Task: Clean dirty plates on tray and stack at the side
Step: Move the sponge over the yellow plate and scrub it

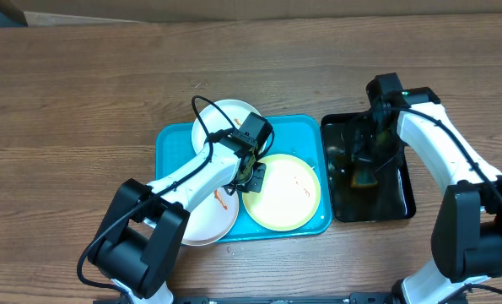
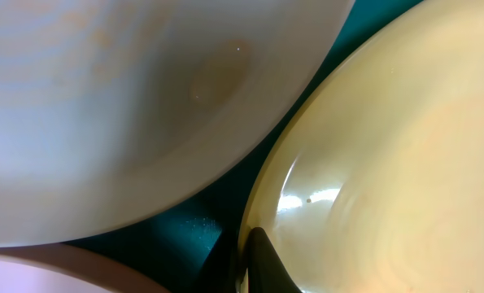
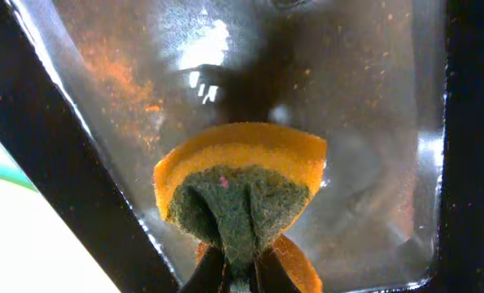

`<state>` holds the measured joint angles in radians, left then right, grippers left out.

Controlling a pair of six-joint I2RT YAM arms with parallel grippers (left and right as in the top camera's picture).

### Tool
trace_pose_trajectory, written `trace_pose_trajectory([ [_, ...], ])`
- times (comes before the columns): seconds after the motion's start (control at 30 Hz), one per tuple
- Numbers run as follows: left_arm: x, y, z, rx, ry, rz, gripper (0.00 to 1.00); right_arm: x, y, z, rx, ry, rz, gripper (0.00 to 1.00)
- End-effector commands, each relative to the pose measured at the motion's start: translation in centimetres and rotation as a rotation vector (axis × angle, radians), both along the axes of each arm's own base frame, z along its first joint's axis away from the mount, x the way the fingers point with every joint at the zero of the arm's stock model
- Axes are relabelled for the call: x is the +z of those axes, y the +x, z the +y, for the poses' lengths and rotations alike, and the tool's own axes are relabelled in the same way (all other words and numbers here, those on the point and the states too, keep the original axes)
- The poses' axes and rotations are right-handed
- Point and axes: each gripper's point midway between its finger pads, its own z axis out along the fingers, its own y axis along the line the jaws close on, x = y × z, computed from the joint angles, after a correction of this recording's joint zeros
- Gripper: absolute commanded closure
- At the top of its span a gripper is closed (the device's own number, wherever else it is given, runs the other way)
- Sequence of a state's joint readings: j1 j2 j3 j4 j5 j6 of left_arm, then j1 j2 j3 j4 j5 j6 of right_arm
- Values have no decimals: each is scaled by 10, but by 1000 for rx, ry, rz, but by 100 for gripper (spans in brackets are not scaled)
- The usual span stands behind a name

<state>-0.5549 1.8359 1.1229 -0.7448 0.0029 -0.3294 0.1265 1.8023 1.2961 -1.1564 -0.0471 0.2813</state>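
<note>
Left tool (image 1: 253, 174): closed, lowered over the middle of the teal tray (image 1: 171, 142), at the left rim of the yellow-green plate (image 1: 283, 194). In the left wrist view one dark finger (image 2: 263, 262) lies against that rim. Whether the rim is pinched cannot be told.

Right tool (image 3: 238, 278): closed on a sponge (image 3: 240, 183), orange with a green scouring face, folded between the jaws. It hangs over the black tray (image 1: 402, 205), which stands just beside the teal tray's right edge. The black tray's floor is glossy and wet-looking, with orange specks on it.

Yellow-green plate: lies flat in the right half of the teal tray, with a few faint orange marks on its face.

Far white plate (image 1: 224, 121): sits at the teal tray's far edge, left of centre, overhanging the rim above the worktop (image 1: 82, 93). It bears a small orange smear and is partly covered by the left arm.

Near white plate (image 1: 202, 218): sits at the teal tray's near left corner, overhanging the rim. It bears an orange smear close to the left arm, which crosses above it
</note>
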Motion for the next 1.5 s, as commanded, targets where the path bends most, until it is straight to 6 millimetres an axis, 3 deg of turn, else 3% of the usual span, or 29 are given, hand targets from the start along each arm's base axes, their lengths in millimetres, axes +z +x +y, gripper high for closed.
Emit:
trace_pose_trajectory([
  [0.0,-12,0,10,-9,51,12,96,8,9,9,30,52,-30,96],
  [0.07,-12,1,9,-9,51,12,96,13,8,17,30,97,-24,96],
  [0.23,-12,1,9,-9,51,12,96,42,14,67,107,318,-49,96],
  [0.4,-12,1,9,-8,50,12,96,46,7,105,237,308,-68,96],
  [0.5,-12,0,9,-8,51,13,96,40,1,117,322,209,-86,96],
  [0.73,-12,0,10,-9,52,13,96,22,-12,128,431,-32,-135,96],
  [0.9,-12,0,10,-9,53,15,96,3,-22,137,483,-60,-151,96],
  [1.2,-12,-2,11,-9,56,22,96,-23,-19,133,482,-78,-196,96],
  [1.47,-12,-3,11,-9,56,27,96,-44,-26,123,448,-105,-122,96],
])
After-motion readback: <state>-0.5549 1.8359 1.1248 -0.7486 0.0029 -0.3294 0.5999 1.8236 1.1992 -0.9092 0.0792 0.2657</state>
